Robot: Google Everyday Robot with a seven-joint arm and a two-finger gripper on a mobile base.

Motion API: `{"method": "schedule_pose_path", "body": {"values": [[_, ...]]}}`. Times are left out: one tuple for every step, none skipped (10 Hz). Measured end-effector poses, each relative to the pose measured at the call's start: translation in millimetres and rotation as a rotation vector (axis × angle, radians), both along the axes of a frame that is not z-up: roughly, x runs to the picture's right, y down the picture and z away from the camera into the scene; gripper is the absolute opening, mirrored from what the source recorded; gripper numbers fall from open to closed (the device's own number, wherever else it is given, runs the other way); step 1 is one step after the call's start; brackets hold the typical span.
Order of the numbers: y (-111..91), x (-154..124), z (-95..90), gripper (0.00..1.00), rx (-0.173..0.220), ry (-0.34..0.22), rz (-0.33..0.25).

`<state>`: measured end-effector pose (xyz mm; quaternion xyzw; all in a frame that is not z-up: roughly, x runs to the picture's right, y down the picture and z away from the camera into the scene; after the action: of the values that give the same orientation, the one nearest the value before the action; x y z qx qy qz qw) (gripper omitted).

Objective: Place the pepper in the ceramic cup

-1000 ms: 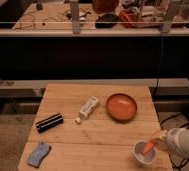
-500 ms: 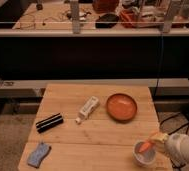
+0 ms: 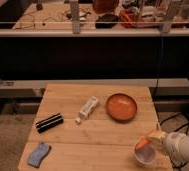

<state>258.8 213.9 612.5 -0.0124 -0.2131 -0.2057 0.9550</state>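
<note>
- At the counter's point(image 3: 95, 132) near right corner, the gripper point(image 3: 155, 140) hung just above the ceramic cup point(image 3: 144, 155), reaching in from the right edge of the view.
- Fingers: shut on the pepper. The pepper point(image 3: 142, 144) showed as an orange-red sliver at the gripper's tip, over the cup's far rim; whether it was already resting on the rim was not clear.
- Cup stood very near the counter's front right edge, upright as far as could be judged, pale inside.
- Risk one: pepper sat over the rim and not the middle of the mouth. Let go there, it could catch the lip, tip outward and fall to the counter or off the edge.
- Risk two: cup looked light and close to the edge. A downward or sideways nudge from the gripper could push or topple it off the counter.
- Risk three: pepper is slender and tapered; it could stand on its point and lean out, or cling to a finger on release.
- Elsewhere on the counter, well apart: orange bowl point(image 3: 121, 106), white bottle point(image 3: 87, 108) lying on its side, black bar point(image 3: 49, 122), blue-grey sponge point(image 3: 38, 153). None stood in the gripper's way.
</note>
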Motion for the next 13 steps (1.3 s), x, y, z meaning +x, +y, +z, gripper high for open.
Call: {"method": "schedule_pose_path", "body": {"values": [[-5,-4,1.6,0.0,-0.001,-0.014,0.02],[-9,-7,3.0,0.0,-0.007,-0.029,0.035],[-12,-10,5.2,0.0,-0.018,-0.05,0.052],[-15,-14,7.3,0.0,-0.025,-0.069,0.062],[-16,-17,8.1,0.0,-0.03,-0.083,0.07],[-17,-18,7.5,0.0,-0.035,-0.097,0.082],[-18,-17,6.5,0.0,-0.037,-0.109,0.091],[-19,-16,6.4,0.0,-0.04,-0.117,0.098],[-19,-14,6.7,0.0,-0.045,-0.123,0.106],[-18,-11,7.7,0.0,-0.05,-0.127,0.112],[-18,-11,8.7,0.0,-0.053,-0.129,0.112],[-18,-12,10.1,0.0,-0.058,-0.132,0.112],[-18,-13,11.4,0.0,-0.062,-0.135,0.11]]}}
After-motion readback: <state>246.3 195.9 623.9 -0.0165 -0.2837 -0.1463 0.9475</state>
